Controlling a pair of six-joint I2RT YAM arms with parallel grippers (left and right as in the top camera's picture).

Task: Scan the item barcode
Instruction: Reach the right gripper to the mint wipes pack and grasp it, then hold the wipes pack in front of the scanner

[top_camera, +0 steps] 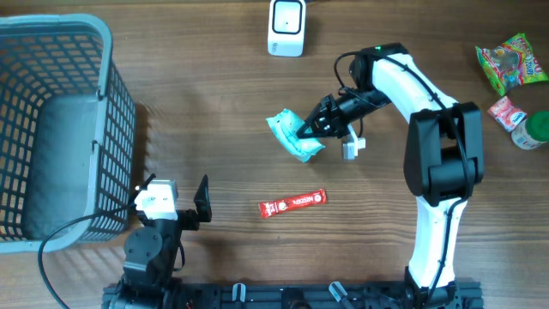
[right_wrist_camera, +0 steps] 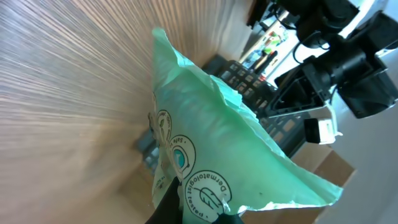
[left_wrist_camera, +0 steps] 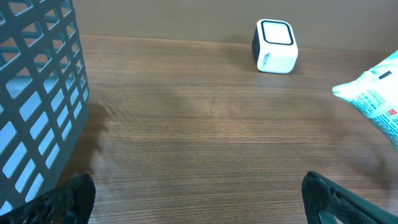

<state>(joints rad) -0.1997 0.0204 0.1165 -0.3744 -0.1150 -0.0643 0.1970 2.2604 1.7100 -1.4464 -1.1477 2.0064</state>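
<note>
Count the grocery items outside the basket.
5: a green pack in the right gripper, a red stick mid-table, and a sweets bag, pink packet and bottle far right; others may sit off-frame.

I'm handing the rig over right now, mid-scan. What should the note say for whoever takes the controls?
Left end effector: open, empty, next to the grey plastic mesh basket.
Right end effector: shut on the soft mint-green pouch.
White box-shaped scanner: beyond the pouch, apart from it.
Red stick sachet: lying loose, not gripped.
Done: pouch gripped.
Left: present its barcode to the scanner. I can't make out the barcode from these views.
</note>
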